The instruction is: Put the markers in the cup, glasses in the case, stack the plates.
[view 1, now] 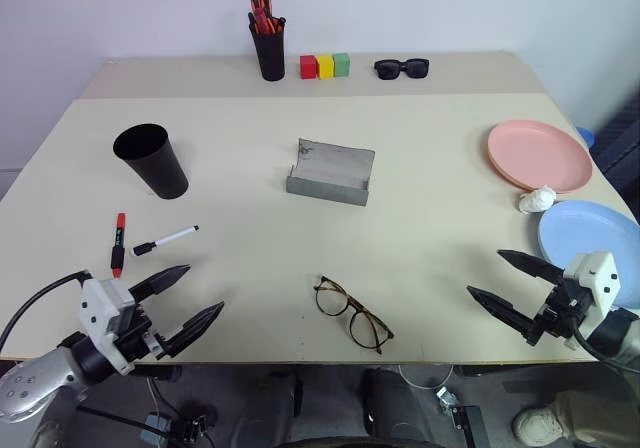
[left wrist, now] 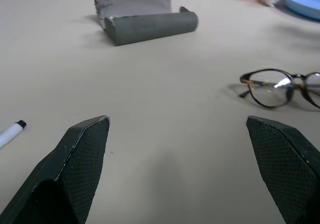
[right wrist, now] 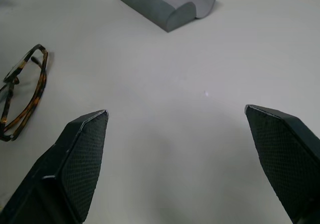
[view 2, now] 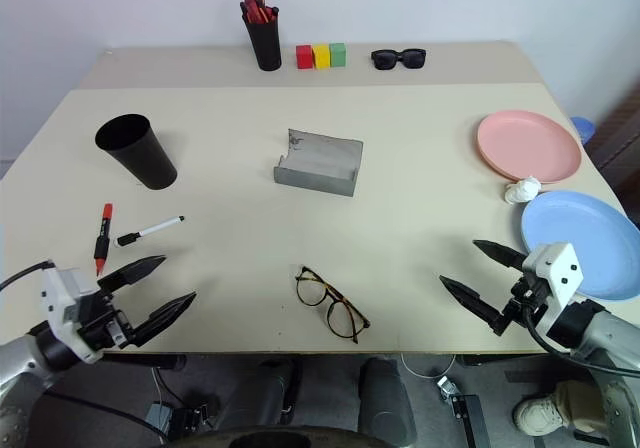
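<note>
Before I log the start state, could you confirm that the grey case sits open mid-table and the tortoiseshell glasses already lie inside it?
Not quite. The grey case does sit open mid-table, but the tortoiseshell glasses are not inside it: they lie on the bare table, apart from the case, near the front edge. The left eye view shows this.

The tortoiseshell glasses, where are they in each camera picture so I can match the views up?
Left eye view: glasses at lower centre, near the table's front edge.
Right eye view: lower centre, slightly further left.
Left wrist view: at the right edge, partly cut off.
Right wrist view: at the left edge, partly cut off.
Shared landmark: the open grey case, beyond the glasses in all four views.
</note>
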Controlling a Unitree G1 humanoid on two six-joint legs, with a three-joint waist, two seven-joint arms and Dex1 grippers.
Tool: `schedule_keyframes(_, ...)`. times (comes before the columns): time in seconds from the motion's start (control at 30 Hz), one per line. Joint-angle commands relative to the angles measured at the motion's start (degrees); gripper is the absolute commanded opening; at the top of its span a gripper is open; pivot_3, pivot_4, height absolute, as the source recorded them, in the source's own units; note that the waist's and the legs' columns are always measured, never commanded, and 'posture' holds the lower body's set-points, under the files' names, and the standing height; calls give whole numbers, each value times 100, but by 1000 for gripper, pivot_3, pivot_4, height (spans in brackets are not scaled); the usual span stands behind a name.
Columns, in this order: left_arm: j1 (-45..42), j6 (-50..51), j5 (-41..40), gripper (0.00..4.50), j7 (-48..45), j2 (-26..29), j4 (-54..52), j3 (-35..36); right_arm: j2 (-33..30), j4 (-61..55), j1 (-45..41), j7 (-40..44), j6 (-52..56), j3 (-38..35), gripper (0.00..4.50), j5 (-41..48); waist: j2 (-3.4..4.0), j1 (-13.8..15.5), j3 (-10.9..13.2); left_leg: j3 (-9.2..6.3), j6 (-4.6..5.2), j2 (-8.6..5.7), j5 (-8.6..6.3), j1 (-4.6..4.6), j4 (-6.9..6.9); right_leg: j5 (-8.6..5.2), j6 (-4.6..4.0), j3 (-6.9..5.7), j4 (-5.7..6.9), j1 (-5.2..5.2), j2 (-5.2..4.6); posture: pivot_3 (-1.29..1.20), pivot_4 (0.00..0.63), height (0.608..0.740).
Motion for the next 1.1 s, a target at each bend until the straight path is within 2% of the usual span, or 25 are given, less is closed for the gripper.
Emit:
schedule_keyframes(0.03, -90, -148, 208, 4500, 201, -25, 49, -15, 38, 116, -107, 50, -247, 82, 4451, -74, 0, -3, 0, 0, 0, 0, 0, 1, 0, 0, 0, 0, 0, 0, 0, 0, 150, 740)
schedule_keyframes(0.3, -1149, 221, 379, 4500, 788, 299, 509, 25, -119, 419, -854, 76, -235, 470, 4451, -165, 1, -9, 0, -1, -2, -1, 1, 14, 12, 1, 1, 1, 19, 10, 3, 0, 150, 740)
schedule_keyframes(0.4, -1973, 277, 651, 4500, 1034, 558, 1015, -26, -176, 539, -1340, -26, -196, 684, 4451, -291, 0, -7, 2, -1, -2, -7, 2, 19, 13, 3, 2, 1, 22, 12, 4, 0, 150, 740)
schedule_keyframes(0.57, -2760, 423, 755, 4500, 1103, 691, 1554, -204, -235, 319, -2099, 3, 137, 1115, 4451, -148, 2, -25, 1, -4, -8, -8, 5, 26, 6, 15, 18, 1, 28, 11, 9, 0, 150, 740)
schedule_keyframes(0.8, -2928, 596, 737, 4500, 1173, 657, 1424, -336, 29, 646, -3284, 669, 260, 1579, 4451, 485, -1, -66, 3, -1, -11, -8, 7, 29, -19, 20, 31, 9, 23, -2, 10, 0, 150, 740)
schedule_keyframes(0.93, -2942, 999, 661, 4500, 1336, 702, 1096, -316, 148, 925, -3639, 1068, 178, 1972, 4451, 411, -3, -44, 4, 0, -11, -8, 7, 29, -17, 20, 31, 9, 22, 0, 9, 0, 150, 740)
schedule_keyframes(1.1, -3052, 1725, 757, 4500, 1442, 1036, 739, -438, 348, 1100, -3915, 1460, 55, 2425, 4451, 306, -2, -41, 4, -1, -12, -9, 8, 29, -17, 21, 32, 9, 24, -2, 10, 0, 150, 740)
